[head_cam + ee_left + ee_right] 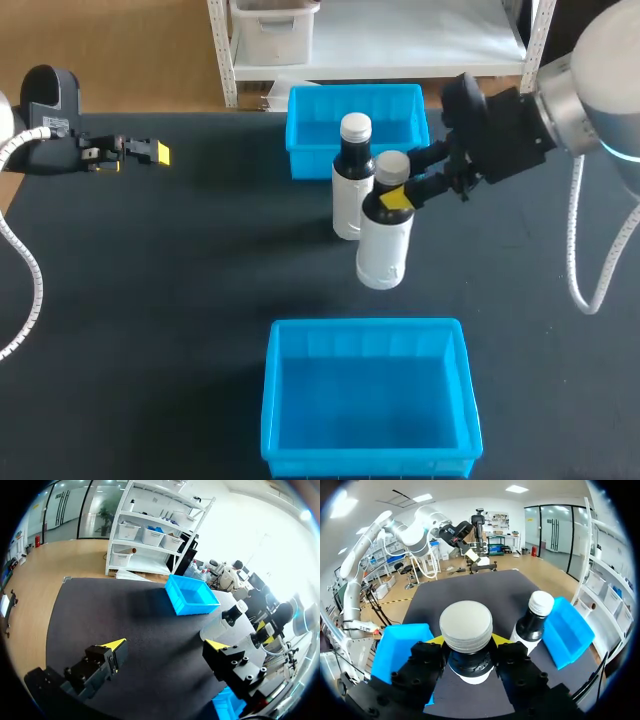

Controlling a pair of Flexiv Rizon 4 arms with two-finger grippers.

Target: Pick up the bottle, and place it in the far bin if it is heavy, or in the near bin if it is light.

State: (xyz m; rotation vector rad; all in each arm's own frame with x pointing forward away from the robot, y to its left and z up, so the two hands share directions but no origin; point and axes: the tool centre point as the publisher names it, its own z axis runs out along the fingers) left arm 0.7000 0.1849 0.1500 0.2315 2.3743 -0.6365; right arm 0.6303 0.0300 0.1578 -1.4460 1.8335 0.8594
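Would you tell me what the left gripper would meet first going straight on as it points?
Either the bare table top or the far bin, at its side wall; the left gripper may instead pass above the bin, height being unclear.

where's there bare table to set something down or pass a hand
Widest bare patch: the table between the left arm's jaws and the near bin. Another lies right of the near bin, under the right arm. Crowded: the middle, where the held bottle and the second bottle stand close together before the far bin.
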